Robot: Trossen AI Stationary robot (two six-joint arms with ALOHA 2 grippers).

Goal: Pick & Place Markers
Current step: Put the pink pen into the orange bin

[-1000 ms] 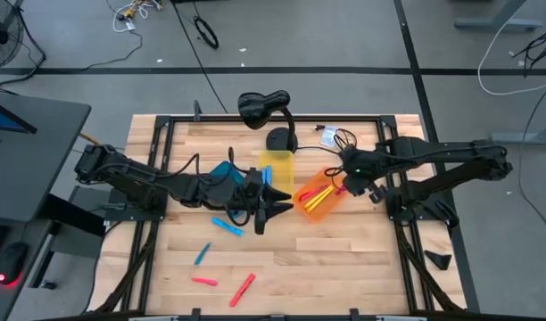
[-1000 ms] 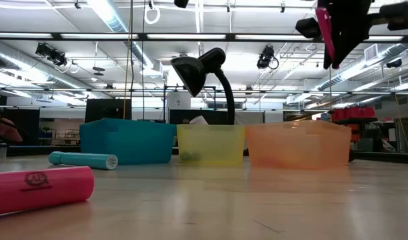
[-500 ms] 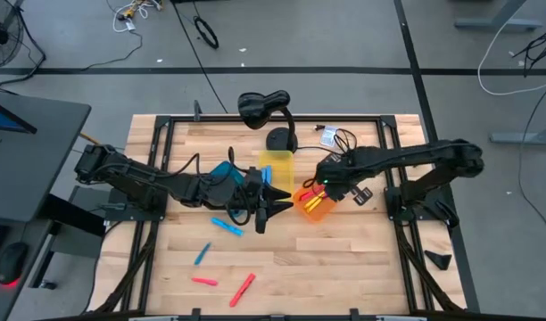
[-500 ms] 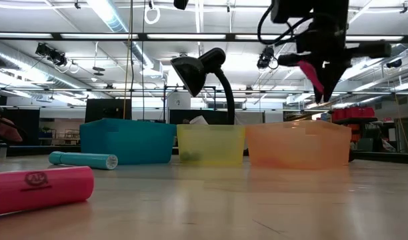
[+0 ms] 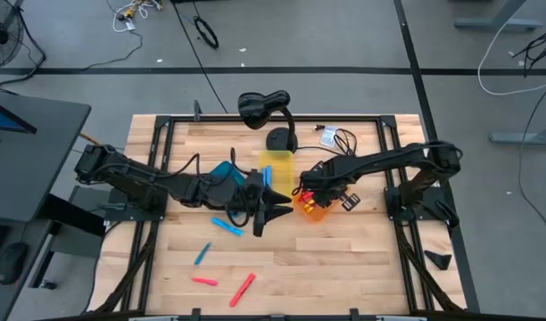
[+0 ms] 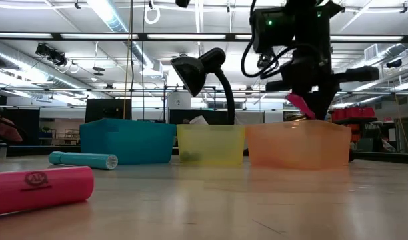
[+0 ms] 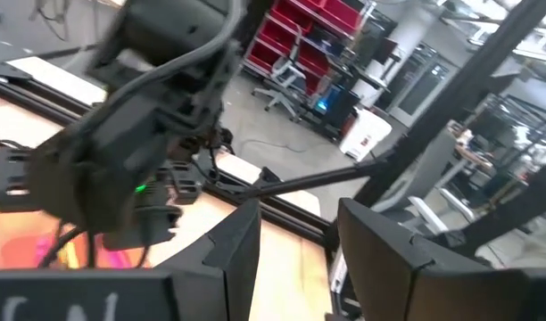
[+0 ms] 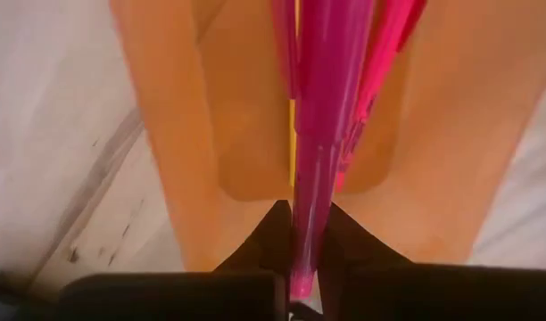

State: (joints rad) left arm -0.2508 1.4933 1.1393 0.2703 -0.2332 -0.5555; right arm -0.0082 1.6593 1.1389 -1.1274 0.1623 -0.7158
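Note:
My right gripper points down over the orange bin, shut on a pink marker whose lower end is just above the bin's rim. Red and yellow markers lie in that bin. My left gripper hovers level to the bin's left, open, with nothing between its fingers. Two blue markers and two red ones lie flat on the table near its front left. My right gripper pinches one end of the pink marker between its two fingers. The fingers come from above, pointing down. The marker sticks up from the fingertips and slants up to the left over the orange bin, lifted clear of it.
The yellow bin and the blue bin stand in a row left of the orange one. A black desk lamp stands behind them, with cables at the back right. The near half of the table is bare wood apart from the markers at its left.
My right gripper has come down and toward the table's left, from beside the orange bin to right over it, still shut on the pink marker. The marker has gone from high above the bin to just above its rim and now slants more.

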